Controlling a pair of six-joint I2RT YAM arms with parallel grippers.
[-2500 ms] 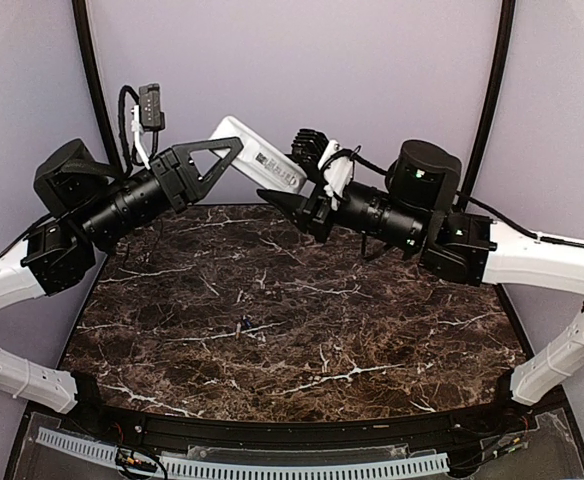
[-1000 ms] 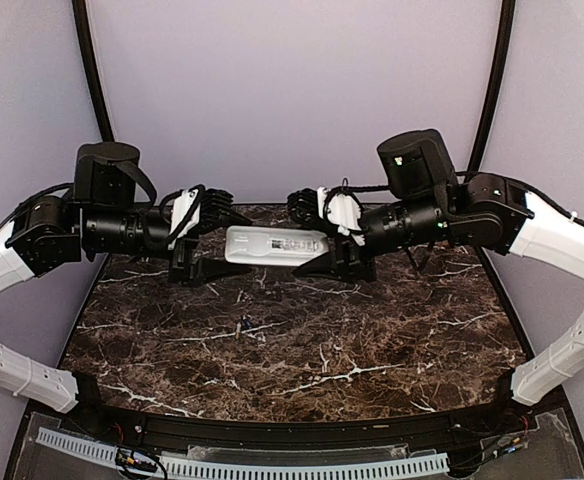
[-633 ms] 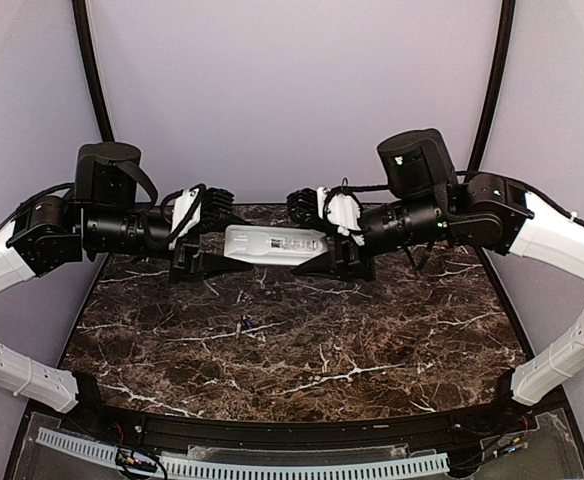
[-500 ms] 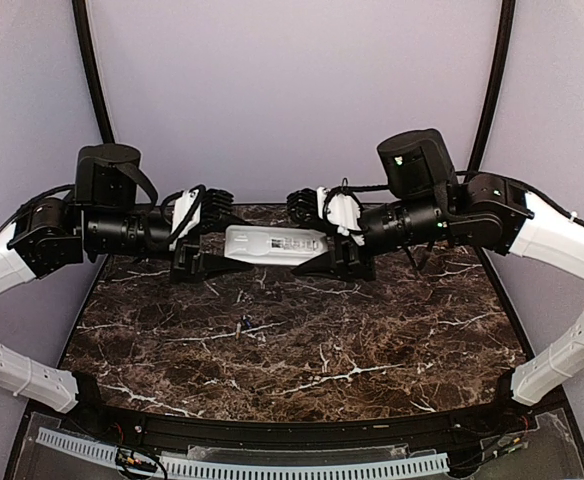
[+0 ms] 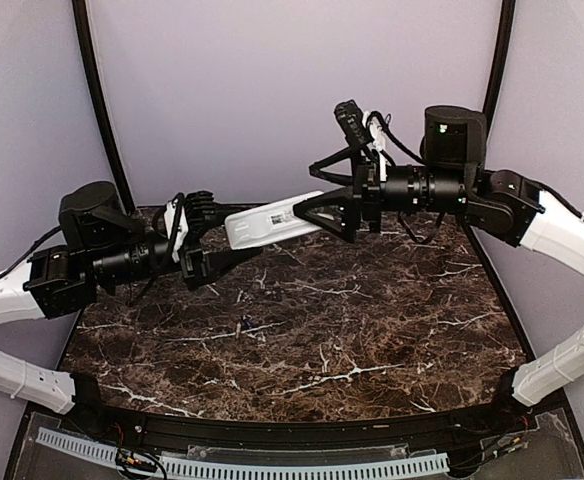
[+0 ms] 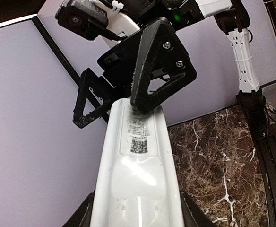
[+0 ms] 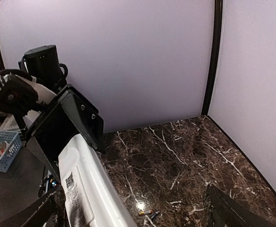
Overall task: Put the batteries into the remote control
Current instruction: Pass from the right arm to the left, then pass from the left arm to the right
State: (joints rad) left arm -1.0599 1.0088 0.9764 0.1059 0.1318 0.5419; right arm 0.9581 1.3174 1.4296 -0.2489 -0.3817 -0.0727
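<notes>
Left pincer [image 5: 237, 245]: clamped on the remote control [image 5: 272, 220], one finger along each long edge of its lower end. In the left wrist view those fingers hug both sides of the white body [image 6: 138, 179].

Remote control: held in the air, tilted, with the end away from my left pincer higher. The side with the printed label [image 6: 139, 137] faces both wrist cameras.

Right pincer [image 5: 310, 190]: spread wide at the remote control's raised end. One finger [image 6: 159, 71] lies against that end. The other stands off to the side with a gap, and in the right wrist view it is far off at the frame's other edge.

Batteries [image 5: 242, 325]: small dark cylinders lying together on the worktop [image 5: 372, 330], below the remote control and well apart from it. The right wrist view shows them too [image 7: 146, 213], just beyond the remote control's near end. Neither pincer touches them.
</notes>
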